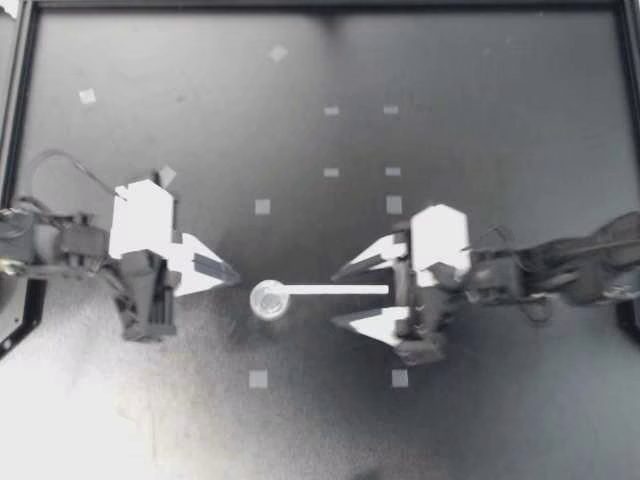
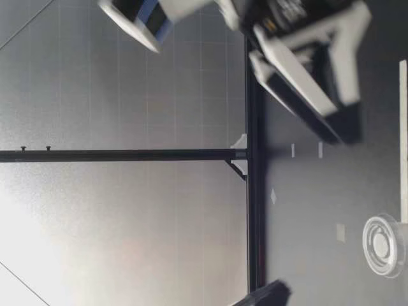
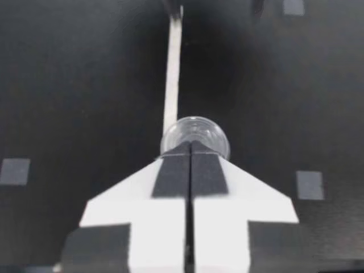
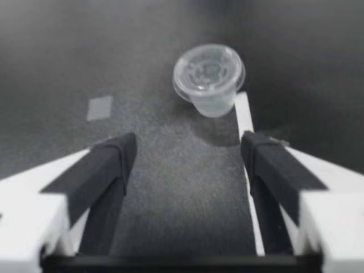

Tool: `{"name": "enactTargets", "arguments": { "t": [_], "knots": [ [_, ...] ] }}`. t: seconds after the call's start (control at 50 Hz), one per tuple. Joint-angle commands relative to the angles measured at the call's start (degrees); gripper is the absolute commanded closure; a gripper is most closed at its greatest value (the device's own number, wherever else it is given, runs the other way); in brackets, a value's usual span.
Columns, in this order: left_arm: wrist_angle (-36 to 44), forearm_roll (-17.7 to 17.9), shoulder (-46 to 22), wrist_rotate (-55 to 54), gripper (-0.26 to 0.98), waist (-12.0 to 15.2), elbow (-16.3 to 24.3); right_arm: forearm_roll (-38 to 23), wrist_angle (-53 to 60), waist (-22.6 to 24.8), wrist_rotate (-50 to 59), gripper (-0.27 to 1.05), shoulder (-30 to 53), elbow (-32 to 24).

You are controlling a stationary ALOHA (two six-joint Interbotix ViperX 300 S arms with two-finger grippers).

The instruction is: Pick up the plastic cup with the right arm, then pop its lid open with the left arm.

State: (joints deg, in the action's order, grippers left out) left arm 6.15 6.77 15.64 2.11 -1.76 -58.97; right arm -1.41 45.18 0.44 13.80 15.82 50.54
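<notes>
Presently, my left gripper (image 1: 232,275) is pressed together, its tip well above the height of the small clear cup (image 1: 270,299) on the table (image 1: 500,120). My right gripper (image 1: 340,296) is spread wide. A white strip (image 1: 335,290) runs from the cup in between its fingers.
</notes>
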Motion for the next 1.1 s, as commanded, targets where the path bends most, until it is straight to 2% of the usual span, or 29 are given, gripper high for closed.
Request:
{"name": "enactTargets", "arguments": {
  "t": [0.0, 0.24, 0.5, 0.84, 1.08],
  "knots": [
    [2.37, -0.26, -2.29, 1.32, 0.81, -0.26, 1.76, -0.18, 0.62, 0.09, 1.14, 0.08, 1.49, -2.81],
    [2.64, -0.35, -7.82, 3.87, 0.81, -2.11, 2.55, 0.26, -0.35, 0.09, 2.81, 0.07, 6.06, -7.82],
    [3.69, -0.35, -8.53, 5.1, 0.81, -2.2, 2.2, 1.05, -3.16, -0.18, 2.99, 0.07, 10.11, -11.78],
    [7.47, -0.26, -12.57, 5.1, 0.81, -2.2, 2.55, 1.14, -4.13, -1.41, 2.81, 0.06, 10.55, -13.1],
    [8.09, -0.35, -12.92, 5.1, 0.81, -2.2, 2.46, 1.05, -4.13, -1.49, 2.81, 0.06, 10.81, -13.18]
  ]
}}
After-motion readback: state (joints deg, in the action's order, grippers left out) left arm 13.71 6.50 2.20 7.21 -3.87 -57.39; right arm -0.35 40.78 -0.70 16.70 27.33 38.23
